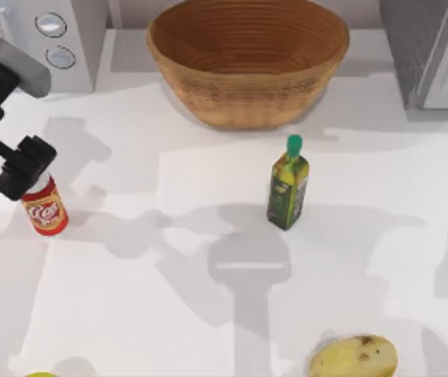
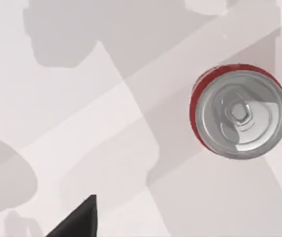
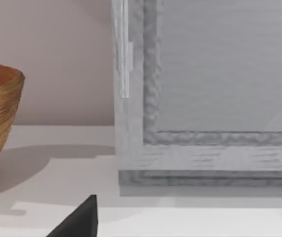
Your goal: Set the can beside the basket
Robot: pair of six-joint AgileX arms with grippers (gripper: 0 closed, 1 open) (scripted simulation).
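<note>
The can (image 1: pixel 45 210) is red with a silver top and an orange label, and it stands upright at the table's left side. My left gripper (image 1: pixel 23 168) hovers just above it and slightly to its back left, open and holding nothing. In the left wrist view the can (image 2: pixel 238 113) is seen from above, off to one side of a dark fingertip (image 2: pixel 79 223). The basket (image 1: pixel 247 59), wide and woven tan-brown, sits at the back centre, far from the can. My right arm is out of the top view, facing the back right, where its wrist view takes in the basket's rim (image 3: pixel 0 113).
A green-capped dark bottle (image 1: pixel 288 185) stands mid-table, right of the can. A potato (image 1: pixel 354 357) lies at the front right. A white appliance with knobs (image 1: pixel 55 39) sits at the back left and a grey cabinet (image 1: pixel 435 51) at the back right.
</note>
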